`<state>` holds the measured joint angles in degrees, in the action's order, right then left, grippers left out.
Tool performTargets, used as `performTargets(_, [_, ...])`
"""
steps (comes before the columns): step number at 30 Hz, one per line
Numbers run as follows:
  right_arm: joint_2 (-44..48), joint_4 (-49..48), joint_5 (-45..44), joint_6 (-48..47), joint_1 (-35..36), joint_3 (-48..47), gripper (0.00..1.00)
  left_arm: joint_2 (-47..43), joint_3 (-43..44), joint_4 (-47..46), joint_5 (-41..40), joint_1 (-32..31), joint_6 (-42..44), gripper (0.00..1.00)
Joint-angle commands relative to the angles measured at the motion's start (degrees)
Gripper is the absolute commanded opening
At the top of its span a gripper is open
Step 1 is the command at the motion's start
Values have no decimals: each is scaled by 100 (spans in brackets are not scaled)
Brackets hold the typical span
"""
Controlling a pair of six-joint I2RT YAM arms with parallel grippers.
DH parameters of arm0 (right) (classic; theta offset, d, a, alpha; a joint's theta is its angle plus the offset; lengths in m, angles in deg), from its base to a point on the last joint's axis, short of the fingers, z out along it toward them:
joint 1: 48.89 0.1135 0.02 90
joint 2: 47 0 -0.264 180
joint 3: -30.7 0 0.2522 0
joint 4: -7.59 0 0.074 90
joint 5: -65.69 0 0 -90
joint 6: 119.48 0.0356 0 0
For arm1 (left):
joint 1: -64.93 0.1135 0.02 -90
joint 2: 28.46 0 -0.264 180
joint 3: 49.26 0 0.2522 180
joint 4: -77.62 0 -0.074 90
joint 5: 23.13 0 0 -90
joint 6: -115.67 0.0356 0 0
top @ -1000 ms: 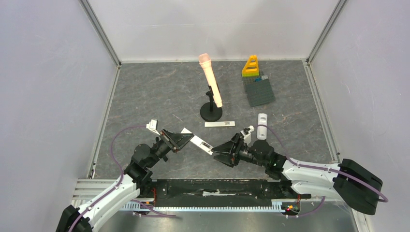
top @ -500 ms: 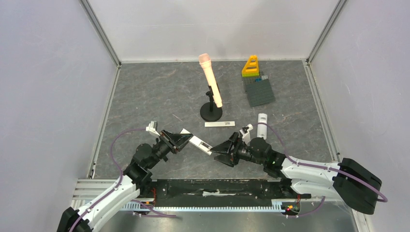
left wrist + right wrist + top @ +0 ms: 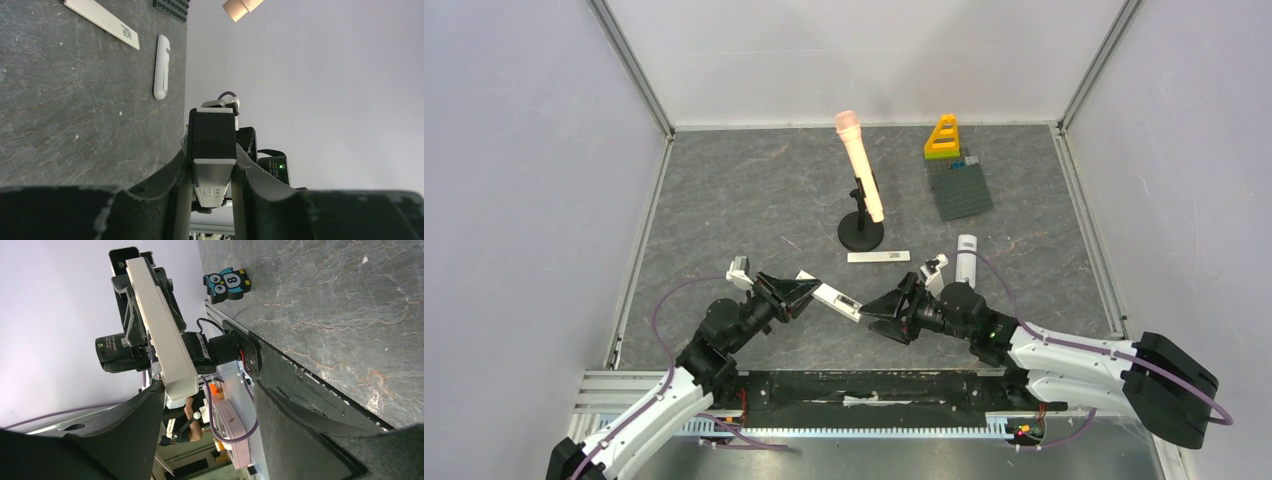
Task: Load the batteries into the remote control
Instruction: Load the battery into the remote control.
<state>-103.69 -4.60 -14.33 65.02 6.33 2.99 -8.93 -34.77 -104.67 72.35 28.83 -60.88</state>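
Observation:
My left gripper (image 3: 807, 287) is shut on one end of a long white remote control (image 3: 832, 293), held above the table and pointing right. In the left wrist view the remote (image 3: 212, 170) sits clamped between both fingers. My right gripper (image 3: 881, 311) is open at the remote's other end. In the right wrist view that end of the remote (image 3: 162, 335) lies against one finger (image 3: 135, 430), with a wide gap to the other. The batteries are out of view in all views.
A second white remote (image 3: 967, 257) and a flat white strip (image 3: 878, 257) lie on the table behind the grippers. A pink microphone on a black stand (image 3: 861, 190), a grey studded plate (image 3: 960, 190) and a yellow wedge (image 3: 942, 138) stand further back. A blue owl tile (image 3: 227, 284) lies near the front edge.
The right gripper's jaws have opened wider around the remote's end and the arm has hardly moved. The left gripper still holds the remote as before.

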Motion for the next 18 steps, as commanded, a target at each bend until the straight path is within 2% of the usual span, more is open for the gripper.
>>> performTargets(1, [203,204,-202,-199,-27,-193,67,-126,-184,38,-221,-11,-529,2])
performTargets(9, [337,113,-291,-309,-29,-248,70,-280,-284,111,-260,-11,-608,2])
performTargets(18, [166,-670,-307,-212,-29,-108,73,-379,-310,103,-170,-11,-530,2])
